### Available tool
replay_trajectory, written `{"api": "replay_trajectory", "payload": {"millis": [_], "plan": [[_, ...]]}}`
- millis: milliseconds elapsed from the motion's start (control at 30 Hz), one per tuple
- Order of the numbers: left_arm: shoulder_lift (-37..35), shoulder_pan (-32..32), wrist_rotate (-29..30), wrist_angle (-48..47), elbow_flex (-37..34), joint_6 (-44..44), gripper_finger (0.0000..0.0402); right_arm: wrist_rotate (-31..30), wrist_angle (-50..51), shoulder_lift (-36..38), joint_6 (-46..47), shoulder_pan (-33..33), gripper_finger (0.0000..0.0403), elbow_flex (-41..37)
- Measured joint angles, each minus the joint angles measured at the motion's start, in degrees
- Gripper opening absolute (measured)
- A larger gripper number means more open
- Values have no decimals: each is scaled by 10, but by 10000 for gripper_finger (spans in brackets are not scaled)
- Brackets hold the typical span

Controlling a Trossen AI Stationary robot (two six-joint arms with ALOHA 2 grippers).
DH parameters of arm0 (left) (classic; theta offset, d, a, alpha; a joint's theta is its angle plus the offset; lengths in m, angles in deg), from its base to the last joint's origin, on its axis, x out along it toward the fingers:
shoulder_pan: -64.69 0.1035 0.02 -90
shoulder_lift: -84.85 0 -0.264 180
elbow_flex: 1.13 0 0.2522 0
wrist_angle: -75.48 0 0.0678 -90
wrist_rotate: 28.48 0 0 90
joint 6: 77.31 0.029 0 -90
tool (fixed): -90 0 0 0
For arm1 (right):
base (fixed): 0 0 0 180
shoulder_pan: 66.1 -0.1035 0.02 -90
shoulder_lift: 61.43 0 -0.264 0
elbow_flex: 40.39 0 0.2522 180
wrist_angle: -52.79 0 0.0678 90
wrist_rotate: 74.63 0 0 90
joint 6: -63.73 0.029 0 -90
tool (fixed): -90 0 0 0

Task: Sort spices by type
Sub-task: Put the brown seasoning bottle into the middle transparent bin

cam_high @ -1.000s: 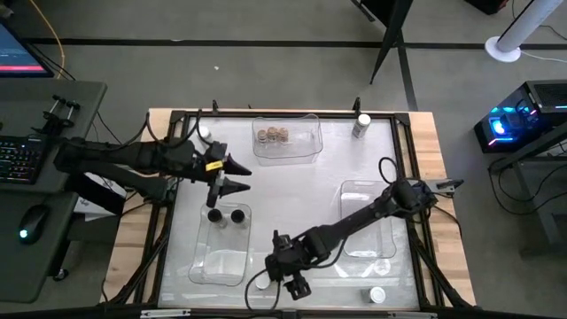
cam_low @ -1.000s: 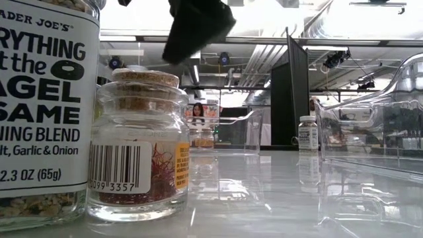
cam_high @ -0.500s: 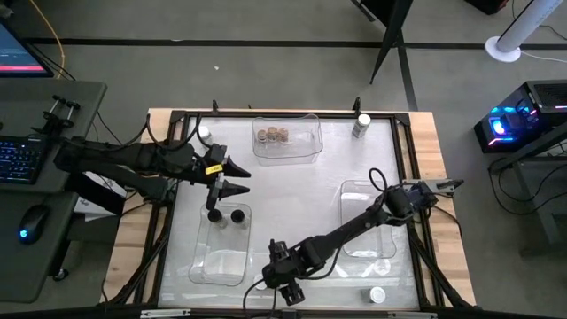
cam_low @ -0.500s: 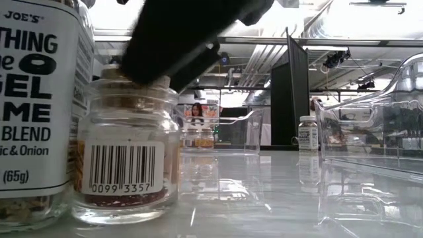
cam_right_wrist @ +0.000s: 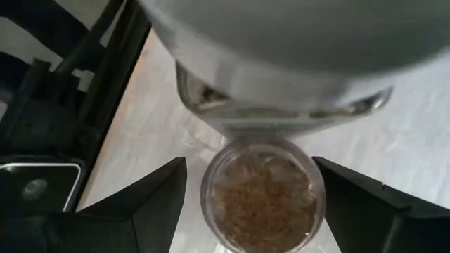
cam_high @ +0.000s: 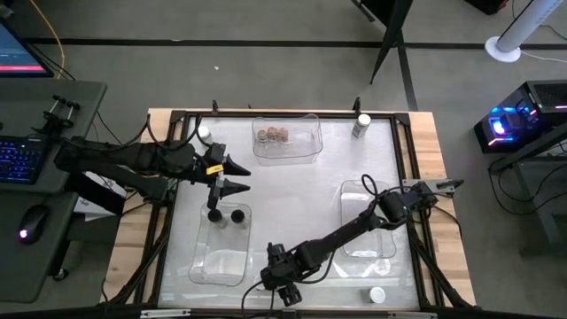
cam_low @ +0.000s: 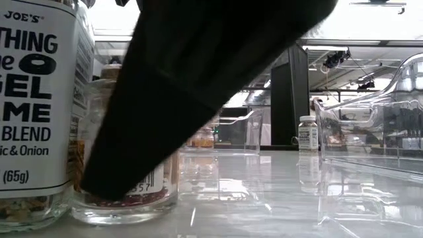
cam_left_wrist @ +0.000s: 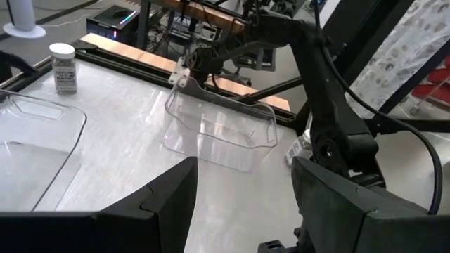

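Right hand (cam_high: 285, 292) at the near tabletop edge, low over a cork-topped glass jar (cam_right_wrist: 261, 193); the fingers (cam_right_wrist: 133, 204) stand wide, one on each side of the cork lid, not touching it, holding nothing. The jar stands upright, long axis vertical, directly below and between those fingers, so the coming move looks like a straight drop and close. In the low view the same jar (cam_low: 142, 195) shows its barcode label and reddish threads inside, mostly hidden by the dark hand (cam_low: 198, 86). Touching or just beside it stands a bigger Trader Joe's seasoning jar (cam_low: 36, 112), white label, upright; it crowds one side, so a finger could catch it on the way down. The right arm is clearly the nearer one for this jar. Another jar with a white lid (cam_high: 377, 295) lies near the front edge, to the right. Mid tabletop: a clear bin on the left (cam_high: 202, 266) with two black-lidded jars (cam_high: 226, 214) at its far end, and a clear bin on the right (cam_high: 353, 190) under the right arm. Left hand (cam_high: 237, 175) hovers by the far end of the left bin, fingers (cam_left_wrist: 162, 204) apart and empty, waiting. Far side: a clear bin (cam_high: 310, 133) holding a cluster of tan-lidded jars (cam_high: 272, 135), probably where the cork jar belongs. A white-lidded jar (cam_high: 361, 126) stands alone at the far right corner, and another white lid (cam_high: 204, 134) at the far left is partly hidden.
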Motion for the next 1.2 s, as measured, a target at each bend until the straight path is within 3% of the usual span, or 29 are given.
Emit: {"api": "replay_trajectory", "payload": {"millis": [167,400,567,700,933,1200], "plan": [[0,0,0,0,0,5,218,-10,-1,0,-10,0,281,0],[0,0,1,0,0,6,218,-27,2,3,-4,0,191,0],[0,0,-12,-7,0,8,218,-27,72,7,12,4,188,30],[-9,0,-47,-15,0,39,218,-27,183,15,3,12,188,80],[-59,19,-48,-14,0,69,218,-29,390,70,-18,52,188,115],[-115,31,-19,-16,1,66,218,-145,472,157,-65,186,188,116]]}}
